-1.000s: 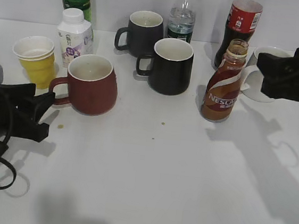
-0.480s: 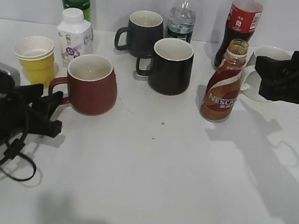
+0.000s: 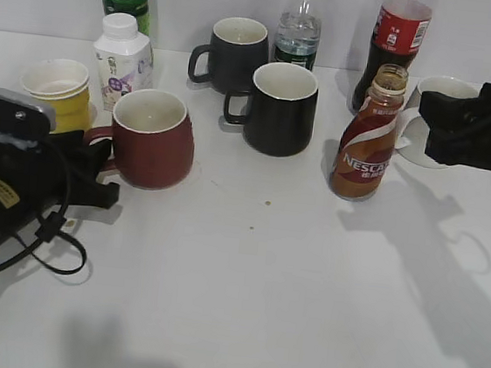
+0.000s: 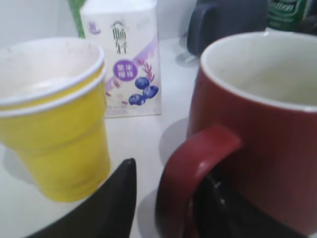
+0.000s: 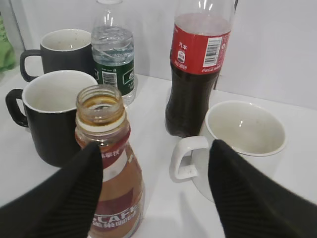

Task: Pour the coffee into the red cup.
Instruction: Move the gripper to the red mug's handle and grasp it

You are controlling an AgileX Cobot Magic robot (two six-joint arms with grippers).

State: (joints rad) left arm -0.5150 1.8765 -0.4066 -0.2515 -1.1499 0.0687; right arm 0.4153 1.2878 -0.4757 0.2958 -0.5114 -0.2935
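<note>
Coffee bottle (image 3: 368,135) upright, open neck skyward.

The exterior view slants down across the table (image 3: 302,313); both wrist views look low and close along it.

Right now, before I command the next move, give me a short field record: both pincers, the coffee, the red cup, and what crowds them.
left pincer: open, at the red cup's handle, one finger outside the loop
right pincer: open, fingers by the white mug, not closed on the coffee
coffee: upright on the table, cap off, untouched
red cup: upright, nothing poured in it that I can see
near cup: yellow cup, carton
near coffee: white mug, cola bottle, black mug
</note>
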